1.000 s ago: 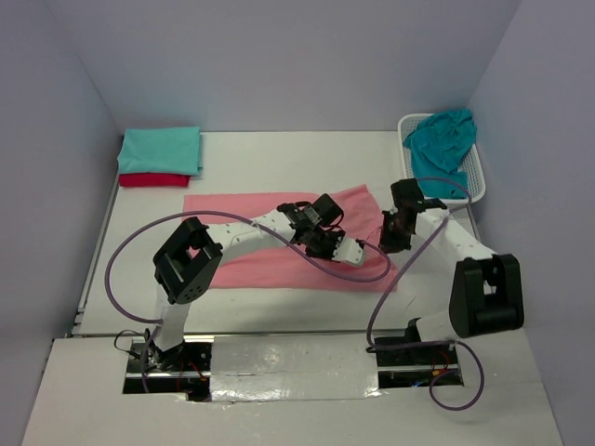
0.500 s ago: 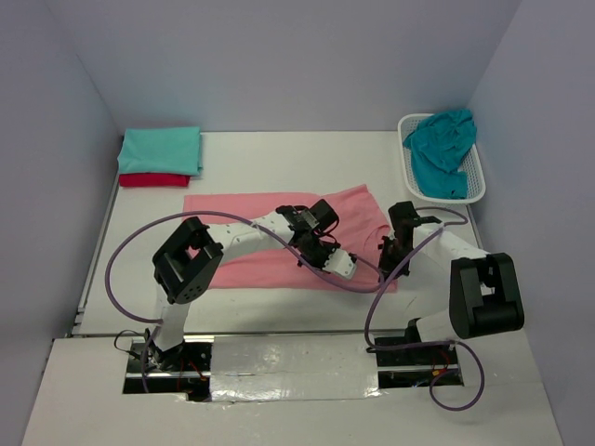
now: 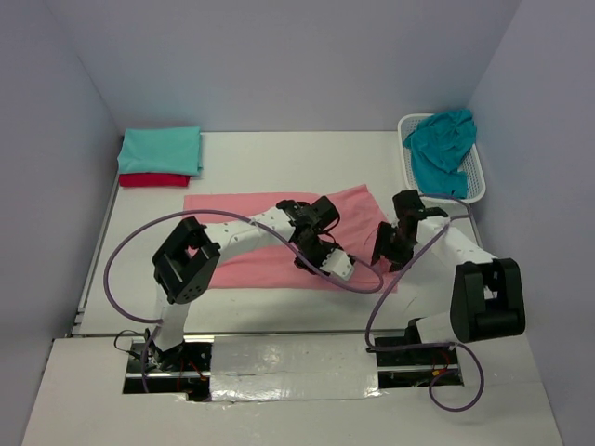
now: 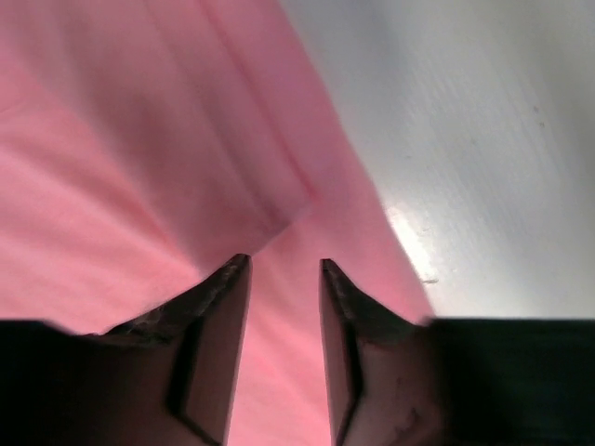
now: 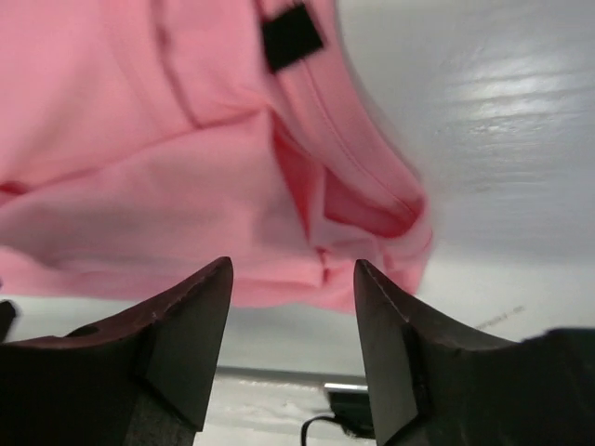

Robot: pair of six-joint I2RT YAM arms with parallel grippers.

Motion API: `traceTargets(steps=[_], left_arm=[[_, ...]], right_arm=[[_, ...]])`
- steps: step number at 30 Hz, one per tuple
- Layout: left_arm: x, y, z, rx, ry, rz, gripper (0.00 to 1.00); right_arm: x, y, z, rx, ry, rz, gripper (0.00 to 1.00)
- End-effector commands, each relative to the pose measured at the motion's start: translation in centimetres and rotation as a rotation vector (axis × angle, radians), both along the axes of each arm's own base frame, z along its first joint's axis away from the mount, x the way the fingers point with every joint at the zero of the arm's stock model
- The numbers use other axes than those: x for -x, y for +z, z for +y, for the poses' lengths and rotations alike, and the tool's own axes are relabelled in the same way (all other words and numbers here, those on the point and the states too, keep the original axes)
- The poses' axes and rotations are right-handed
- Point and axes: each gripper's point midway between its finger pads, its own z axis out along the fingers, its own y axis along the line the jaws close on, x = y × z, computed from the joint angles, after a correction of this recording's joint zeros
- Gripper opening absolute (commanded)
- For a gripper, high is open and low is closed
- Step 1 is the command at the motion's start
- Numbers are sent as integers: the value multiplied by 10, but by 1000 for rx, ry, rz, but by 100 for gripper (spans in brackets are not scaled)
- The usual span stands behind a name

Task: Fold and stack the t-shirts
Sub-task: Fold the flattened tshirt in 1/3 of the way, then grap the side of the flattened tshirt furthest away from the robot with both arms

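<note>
The salmon pink t-shirt (image 3: 237, 209) lies spread flat in the middle of the table (image 3: 279, 158), its long axis running from 9 o'clock to 3 o'clock. Its collar end, with a black label (image 5: 291, 35), is bunched at the 3 o'clock side. The right gripper (image 3: 389, 249) hangs right over that end, jaws held wide with nothing between them. From the wrist view the rumpled neckline sits just beyond the tips. The left gripper (image 3: 325, 258) hovers over the shirt's near edge at about 5 o'clock from its centre, jaws parted only narrowly and empty, pink cloth directly beneath.

I'd judge the right arm nearer the collar and the left arm nearer the near hem.

Out at 10 o'clock the mint-teal shirt (image 3: 160, 149) rests folded on the crimson red shirt (image 3: 153, 180). At 2 o'clock the teal-blue shirt (image 3: 442, 144) is heaped in the white basket (image 3: 479, 181).
</note>
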Motion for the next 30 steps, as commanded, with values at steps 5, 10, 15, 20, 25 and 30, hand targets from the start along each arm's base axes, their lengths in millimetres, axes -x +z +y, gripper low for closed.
traceTargets(steps=[5,10,15,20,25,30], left_arm=[[-19,99,14,101,153,-49,55],[-24,130,62,96,299,22,43],[-107,146,133,205,826,-14,43],[-190,127,259,288,1465,99,45],[-208,73,348,308,1849,385,48],[-216,17,393,205,2010,355,50]], right_arm=[[-78,122,13,-94,46,-356,64],[-154,162,24,-129,64,-443,63],[-225,140,34,-147,51,-397,62],[-280,107,29,-94,3,-353,62],[-312,68,17,-11,-42,-301,67],[-320,46,8,39,-59,-273,74]])
